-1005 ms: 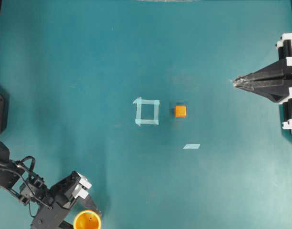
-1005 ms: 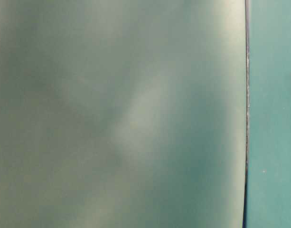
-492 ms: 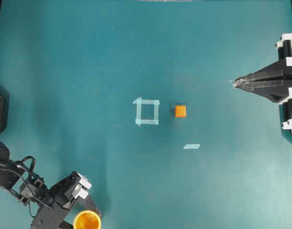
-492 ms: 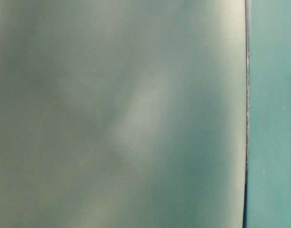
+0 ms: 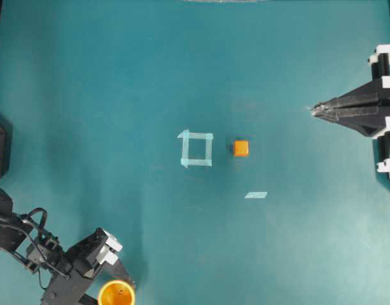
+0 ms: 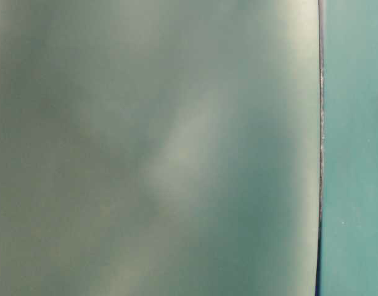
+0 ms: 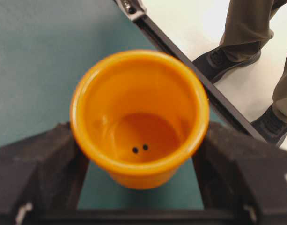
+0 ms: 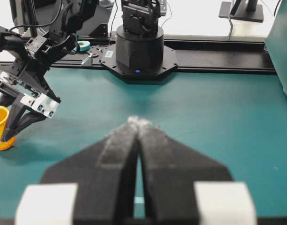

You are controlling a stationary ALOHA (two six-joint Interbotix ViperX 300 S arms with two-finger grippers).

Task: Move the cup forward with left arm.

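Overhead view: cup at bottom edge, lower left of frame, on tabletop. Left gripper around cup, one finger each side; left arm runs off toward left edge. Tape square at frame centre; cube just right of it, apart. Tape strip below and right of cube. Right gripper at right edge, upper half, tips pointing left, well apart from cube.

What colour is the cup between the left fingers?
Orange with a yellower rim, the cup shows best in the left wrist view.
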